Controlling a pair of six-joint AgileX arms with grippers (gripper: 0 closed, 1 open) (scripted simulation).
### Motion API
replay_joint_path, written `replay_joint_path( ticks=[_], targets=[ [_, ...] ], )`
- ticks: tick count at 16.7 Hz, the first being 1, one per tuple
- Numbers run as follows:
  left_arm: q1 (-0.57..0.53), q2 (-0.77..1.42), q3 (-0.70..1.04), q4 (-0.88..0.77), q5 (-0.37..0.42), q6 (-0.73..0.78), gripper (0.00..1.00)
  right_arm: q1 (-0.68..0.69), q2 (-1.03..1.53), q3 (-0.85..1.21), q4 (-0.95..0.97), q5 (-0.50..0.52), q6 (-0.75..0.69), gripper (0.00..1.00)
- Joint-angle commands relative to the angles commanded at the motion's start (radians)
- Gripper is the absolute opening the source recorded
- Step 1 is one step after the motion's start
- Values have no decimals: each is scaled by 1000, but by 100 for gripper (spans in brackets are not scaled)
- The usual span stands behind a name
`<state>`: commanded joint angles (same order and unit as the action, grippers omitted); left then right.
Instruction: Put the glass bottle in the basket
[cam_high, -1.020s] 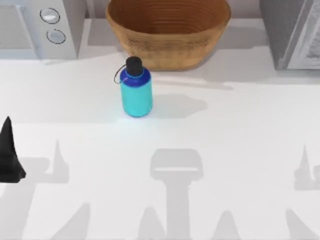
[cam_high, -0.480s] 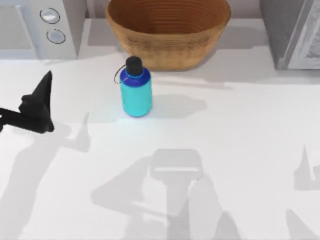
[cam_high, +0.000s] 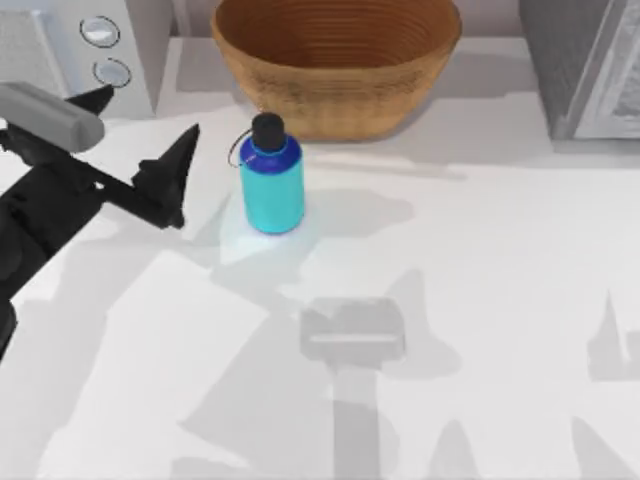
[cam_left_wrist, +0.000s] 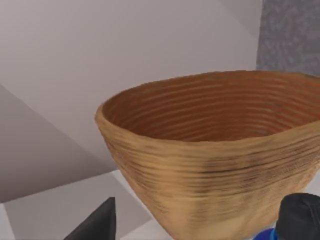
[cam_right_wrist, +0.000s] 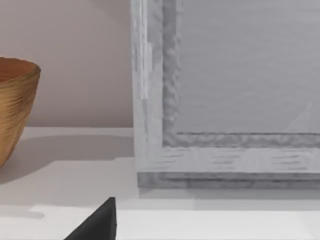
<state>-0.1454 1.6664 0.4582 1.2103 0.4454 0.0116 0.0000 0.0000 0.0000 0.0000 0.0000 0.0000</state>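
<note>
The glass bottle stands upright on the white table, cyan with a dark blue shoulder and a black cap, just in front of the basket. The tan woven basket sits at the back centre. My left gripper is open to the left of the bottle, apart from it, with one fingertip close to the bottle's side. In the left wrist view the basket looms large, the bottle's black cap shows at the edge, and one dark finger pokes in. One finger of my right gripper shows off-centre over the table.
A white appliance with two round knobs stands at the back left, right behind my left gripper. A grey box stands at the back right, also close in the right wrist view.
My left arm has swung in from the table's left edge, up and to the right, and now sits beside the bottle. The bottle and basket have not moved.
</note>
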Motion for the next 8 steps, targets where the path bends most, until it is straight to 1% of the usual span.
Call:
replay_joint_path(
  ticks=[4,8],
  targets=[
    [-25,308,86,225,81,1,100,0,0,0,0,0,0,100],
    [-45,543,148,393,143,1,100,0,0,0,0,0,0,100]
  ],
)
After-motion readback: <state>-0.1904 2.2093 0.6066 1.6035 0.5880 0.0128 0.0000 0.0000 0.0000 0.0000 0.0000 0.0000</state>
